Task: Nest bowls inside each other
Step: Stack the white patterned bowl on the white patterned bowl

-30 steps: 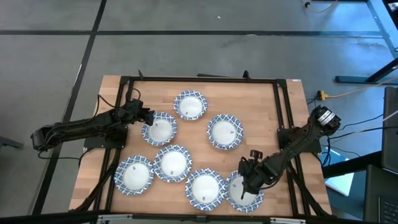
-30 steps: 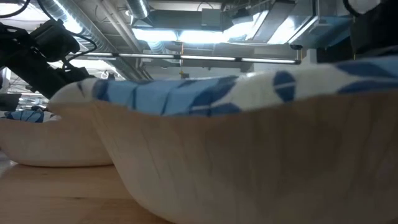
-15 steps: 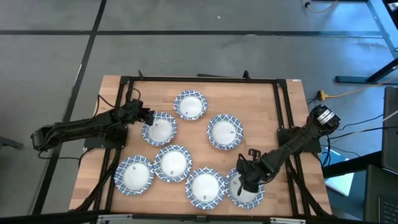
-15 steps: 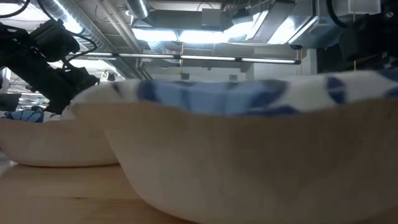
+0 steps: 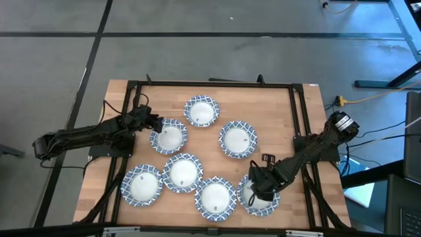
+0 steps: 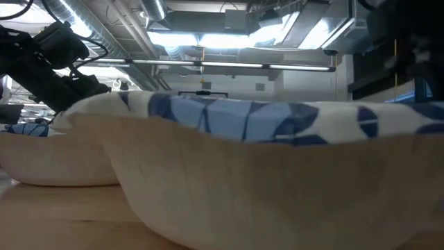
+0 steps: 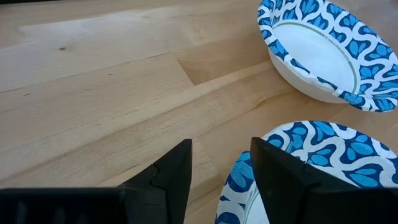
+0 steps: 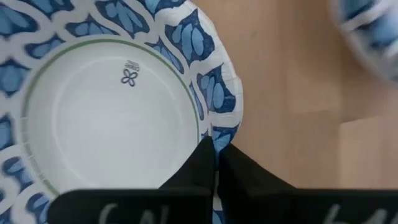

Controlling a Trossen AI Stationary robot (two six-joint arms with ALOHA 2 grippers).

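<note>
Several bowls with white insides and blue-and-white rims stand on the wooden table. My right gripper is shut on the near-right bowl, which lies beside another bowl. My left gripper stands open at the left, low beside the left rim of a bowl. In the left wrist view its fingers have bare wood between them, with that bowl's rim by one finger. My right gripper pinches the near-right bowl's patterned rim on its far-left side, one finger over the white inside and one outside. The fingers come from above, pointing down. I cannot tell whether the bowl is lifted clear.
Other bowls sit at the far middle, the middle right, the centre and the near left. A black frame borders the table. Bare wood lies along the far right.
My right gripper has risen a little and gone toward the table's left and far side with the near-right bowl's rim. The bowl has shifted slightly toward its left neighbour, and its held side now stands higher.
</note>
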